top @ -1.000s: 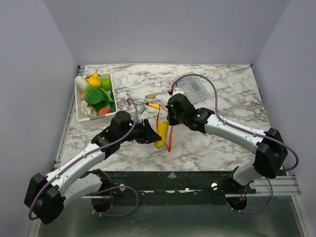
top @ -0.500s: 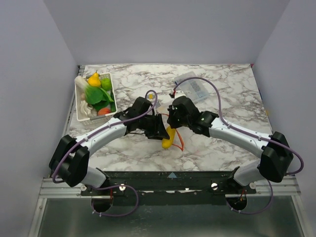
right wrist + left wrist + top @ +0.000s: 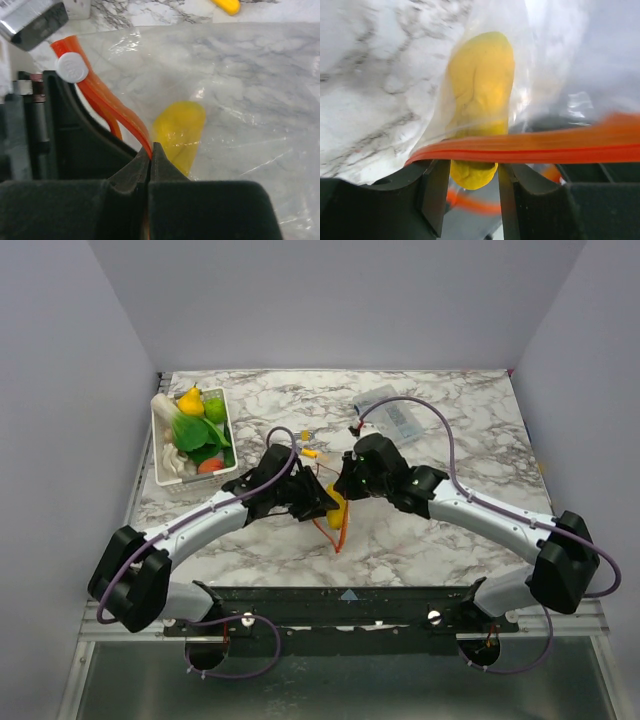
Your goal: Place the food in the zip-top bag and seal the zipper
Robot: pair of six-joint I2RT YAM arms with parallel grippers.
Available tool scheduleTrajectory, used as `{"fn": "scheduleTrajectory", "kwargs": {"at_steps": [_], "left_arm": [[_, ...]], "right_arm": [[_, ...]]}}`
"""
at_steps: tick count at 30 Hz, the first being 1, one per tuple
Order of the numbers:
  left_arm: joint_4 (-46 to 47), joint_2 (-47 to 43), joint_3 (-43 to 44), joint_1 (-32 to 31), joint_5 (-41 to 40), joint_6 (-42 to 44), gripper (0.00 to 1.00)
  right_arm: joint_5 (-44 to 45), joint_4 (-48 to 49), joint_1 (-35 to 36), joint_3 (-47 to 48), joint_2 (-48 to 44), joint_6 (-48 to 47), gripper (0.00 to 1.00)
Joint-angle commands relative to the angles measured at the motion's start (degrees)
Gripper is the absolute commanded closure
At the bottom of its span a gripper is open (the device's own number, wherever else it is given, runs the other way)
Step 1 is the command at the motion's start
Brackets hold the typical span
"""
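A yellow toy food (image 3: pixel 337 508) lies partly inside the clear zip-top bag (image 3: pixel 240 90), its near end sticking out past the orange-red zipper (image 3: pixel 545 150). My left gripper (image 3: pixel 472 192) (image 3: pixel 318 505) grips that near end (image 3: pixel 472 175) at the bag's mouth. My right gripper (image 3: pixel 151 150) (image 3: pixel 345 485) is shut on the zipper strip (image 3: pixel 100 100) and holds the mouth edge up. The white slider (image 3: pixel 71 67) sits at the strip's end. The food shows through the plastic (image 3: pixel 180 130). More toy food fills a white basket (image 3: pixel 160 455) at the far left.
A small rigid clear box with blue edges (image 3: pixel 392 415) stands at the back right. A short yellow-orange stick (image 3: pixel 312 453) lies just behind the grippers. The two arms meet close together at the table's middle.
My left gripper has shifted a little and come down slightly, keeping the yellow food at the bag's mouth. The right gripper has kept hold of the zipper, and the strip has shifted.
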Motion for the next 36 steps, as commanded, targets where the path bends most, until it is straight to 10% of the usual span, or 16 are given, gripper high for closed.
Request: {"fn": "scheduleTrajectory", "kwargs": {"at_steps": [1,8,18,29,36], "left_arm": [[7.82,-4.92,-4.35,-2.01,-18.46,-12.66,0.91],[5.06,-4.19,-1.41,-3.28,-22.31,-9.22,0.74],[3.52,-11.38,-2.79,-5.61,-22.64,-0.52,0.15],[-2.21,-24.04,-3.76,-5.56,-24.0,10.67,0.11],[-17.04,-32.2,-1.33,-3.98,-39.14,15.2,0.09]], "right_arm": [[-4.93,5.24,0.12,-2.29,-4.64,11.12,0.99],[0.98,6.33,0.14,-5.61,-9.75,17.17,0.99],[5.03,4.76,0.14,-6.83,-9.89,15.65,0.99],[11.08,2.42,0.12,-6.73,-9.66,12.17,0.99],[9.79,2.02,0.16,-7.52,-9.87,12.22,0.99]]}}
